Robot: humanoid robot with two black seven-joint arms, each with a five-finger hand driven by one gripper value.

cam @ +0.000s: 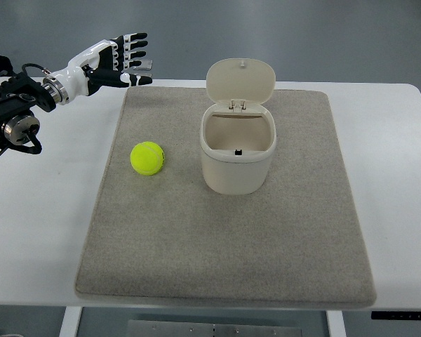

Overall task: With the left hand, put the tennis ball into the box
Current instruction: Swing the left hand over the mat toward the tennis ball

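So, near edge first: we see the white tabletop (49, 232) carrying a grey mat (224, 246), with nothing on the mat's lower half. Mid-frame, left of centre, the tennis ball (147, 158) sits on the mat, untouched, free on all sides. Just right of it, near but apart, stands the cream box (237, 158), its hinged lid (241, 81) flipped up and back, so the mouth is clear and looks empty.

Farther up, in the upper left of the frame, the left robot hand (123, 60) hovers over the tabletop's far edge by the mat's corner. Fingers are spread, holding nothing. It's well apart from the ball. No right arm in view.

We judge the step as the reach: grasp not yet made. Next move calls for bringing the hand down toward lower frame over the ball, closing around it without nudging it into a roll, then lifting right over the box opening.
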